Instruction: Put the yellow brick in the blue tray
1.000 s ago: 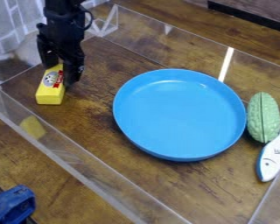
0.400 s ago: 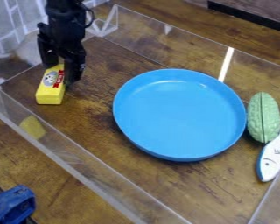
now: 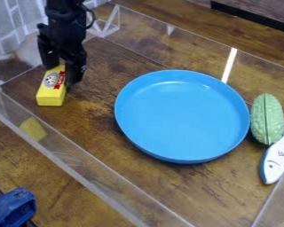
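Brown wooden tabletop [image 3: 99,146], fenced by a clear plastic wall [image 3: 82,167]. My gripper [image 3: 61,69] is at the far left corner, jaws spread, fingers pointing down over the yellow brick [image 3: 51,86]. One fingertip appears to overlap the brick's labelled top; whether both sides straddle it, I cannot determine. No grip is evident. Change over the last second: none found; gripper, brick and blue tray [image 3: 183,116] lie as they did. Finding: the approach is made, the grasp is outstanding, and the task is at an early stage. The brick sits on the wood, well apart from the tray. Beyond the tray stand a green ribbed object [image 3: 266,120] and a white-and-blue one [image 3: 277,158], neither required.
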Robot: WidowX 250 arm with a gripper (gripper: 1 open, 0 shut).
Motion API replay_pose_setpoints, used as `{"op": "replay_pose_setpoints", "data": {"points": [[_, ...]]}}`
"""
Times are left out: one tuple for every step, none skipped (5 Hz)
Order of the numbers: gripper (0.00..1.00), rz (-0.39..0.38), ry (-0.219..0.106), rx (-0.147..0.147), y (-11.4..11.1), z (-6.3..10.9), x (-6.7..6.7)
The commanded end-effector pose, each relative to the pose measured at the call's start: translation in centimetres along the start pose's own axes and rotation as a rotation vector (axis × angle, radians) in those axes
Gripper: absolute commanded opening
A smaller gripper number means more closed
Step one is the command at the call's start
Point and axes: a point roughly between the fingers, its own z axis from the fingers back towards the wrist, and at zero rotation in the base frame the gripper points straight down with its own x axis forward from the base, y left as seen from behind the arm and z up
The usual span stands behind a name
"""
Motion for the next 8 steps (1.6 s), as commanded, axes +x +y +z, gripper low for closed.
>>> {"op": "replay_pose_setpoints", "data": {"points": [[1.00, -0.010, 0.177, -0.095, -2.4, -4.1, -5.3], [1.00, 0.004, 0.184, -0.105, -2.5, -3.7, -5.8], [0.00, 0.015, 0.187, -0.115, -2.6, -3.4, -6.3], [0.00, 0.128, 0.193, -0.137, -2.9, -3.3, -5.7], [0.00, 0.243, 0.183, -0.171, -3.4, -3.2, -4.9], [0.00, 0.208, 0.166, -0.181, -3.3, -3.1, -5.0], [0.00, 0.172, 0.140, -0.182, -3.0, -3.1, -5.0], [0.00, 0.137, 0.121, -0.180, -2.8, -3.1, -5.1]]}}
